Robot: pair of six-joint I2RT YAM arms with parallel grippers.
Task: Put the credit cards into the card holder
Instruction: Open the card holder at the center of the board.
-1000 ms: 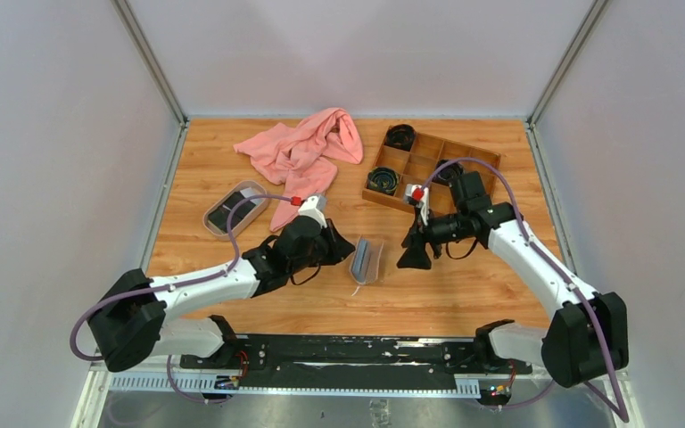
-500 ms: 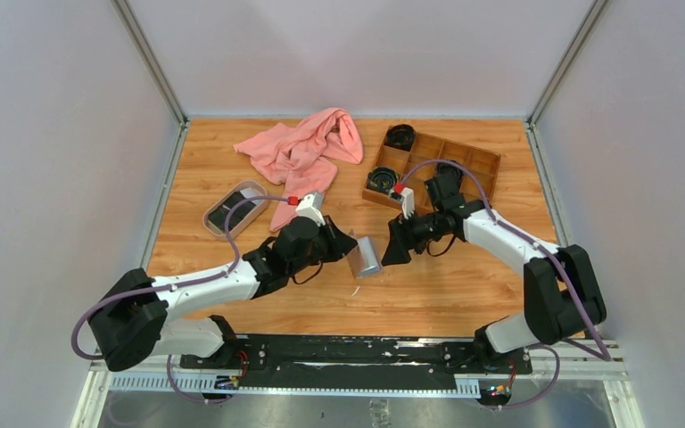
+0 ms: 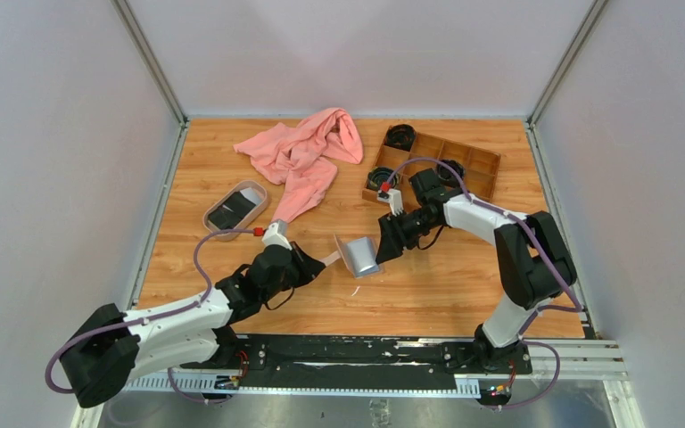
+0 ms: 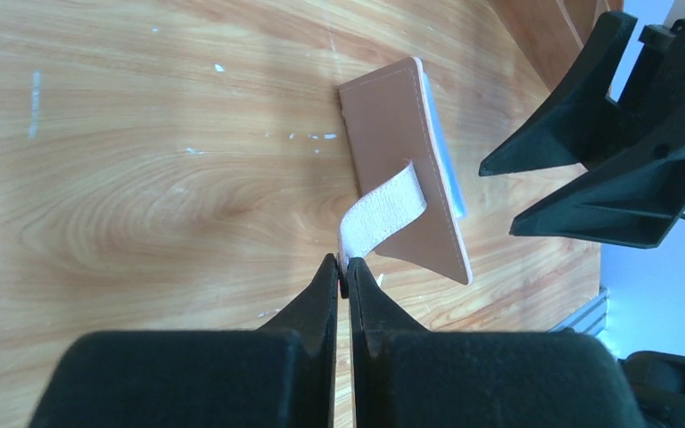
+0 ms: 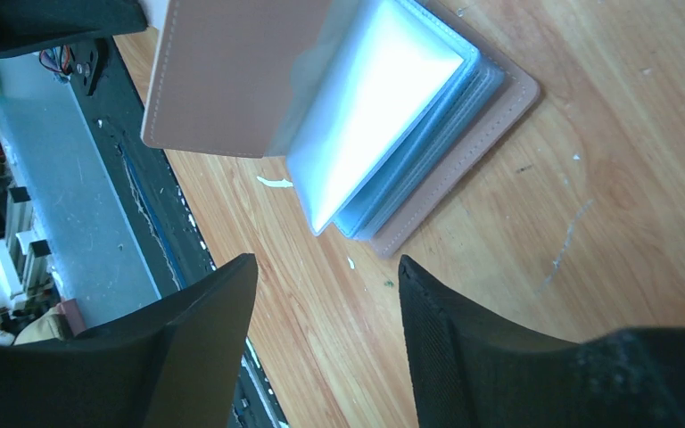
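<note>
Leather looks light and floppy: my left gripper (image 4: pixel 346 273) pinches the card holder (image 4: pixel 403 143) by its strap (image 4: pixel 383 207) just ahead; right gripper (image 5: pixel 325 266) spread beside its sleeves (image 5: pixel 383 107).

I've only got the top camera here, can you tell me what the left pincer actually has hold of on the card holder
Observer: The left pincer is shut on the pale strap that comes off the outside of the card holder, not on the leather itself.
Operator: Okay, is the holder open inside?
Observer: Yes. The right wrist view shows the tan cover lifted, with a stack of clear sleeves fanned out beneath it.
Operator: And the right pincer?
Observer: The right pincer stands open, with nothing between its fingers.
</note>
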